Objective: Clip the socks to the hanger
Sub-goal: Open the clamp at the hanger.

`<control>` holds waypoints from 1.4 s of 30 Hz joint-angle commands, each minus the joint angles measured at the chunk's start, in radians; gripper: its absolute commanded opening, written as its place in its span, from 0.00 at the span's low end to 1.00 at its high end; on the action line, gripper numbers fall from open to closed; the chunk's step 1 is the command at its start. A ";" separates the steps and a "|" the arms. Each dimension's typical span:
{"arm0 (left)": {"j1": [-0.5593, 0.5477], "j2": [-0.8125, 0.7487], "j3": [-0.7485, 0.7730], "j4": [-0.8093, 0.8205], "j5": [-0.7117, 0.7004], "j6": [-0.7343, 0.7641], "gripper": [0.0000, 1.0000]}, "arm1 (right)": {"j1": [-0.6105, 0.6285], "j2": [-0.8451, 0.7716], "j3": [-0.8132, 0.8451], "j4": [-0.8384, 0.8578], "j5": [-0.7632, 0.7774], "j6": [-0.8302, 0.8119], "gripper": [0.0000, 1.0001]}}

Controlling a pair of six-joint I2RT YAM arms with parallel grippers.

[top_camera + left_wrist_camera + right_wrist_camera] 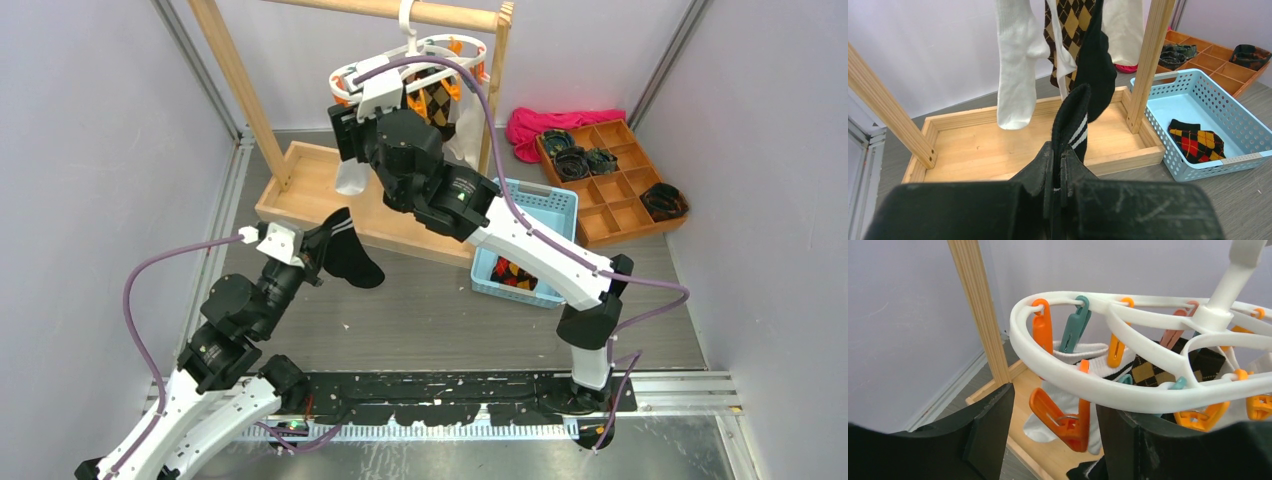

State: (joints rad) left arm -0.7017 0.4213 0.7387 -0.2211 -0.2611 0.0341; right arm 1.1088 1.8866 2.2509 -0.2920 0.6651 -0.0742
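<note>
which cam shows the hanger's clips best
Right wrist: the hanger ring and its orange and teal clips fill the frame close up. Top external shows it small, partly behind the right arm. Left wrist shows only hanging socks, not the hanger.

Both arms were built alike, with white angular shells joined by rounded black joint housings. The left arm (215, 340) filled the lower left of the overhead frame, and the right arm (520, 240) ran across its centre. A loose purple cable (135, 290) trailed outside each arm. A small green light (461, 196) glowed on one black joint of the right arm. A white camera block (278, 240) sat at each wrist. A black base plate (450, 395) lay along the bottom edge. In the wrist views, the left gripper (1057, 155) and right gripper (1054, 410) had broad, flat, matte black fingers (990, 432), scuffed and scratched.
</note>
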 commanded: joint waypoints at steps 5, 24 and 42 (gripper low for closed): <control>0.004 0.007 0.013 0.056 0.003 0.009 0.00 | -0.010 0.020 0.084 0.074 0.016 -0.027 0.64; 0.004 0.019 0.018 0.072 0.026 0.028 0.00 | -0.025 0.041 0.122 0.052 -0.038 0.016 0.18; 0.006 0.315 0.150 0.318 0.042 0.009 0.00 | -0.025 0.022 0.111 0.031 -0.037 0.054 0.11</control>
State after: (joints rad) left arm -0.6998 0.6811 0.8085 -0.0170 -0.2237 0.0559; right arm 1.0863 1.9381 2.3322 -0.2779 0.6304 -0.0372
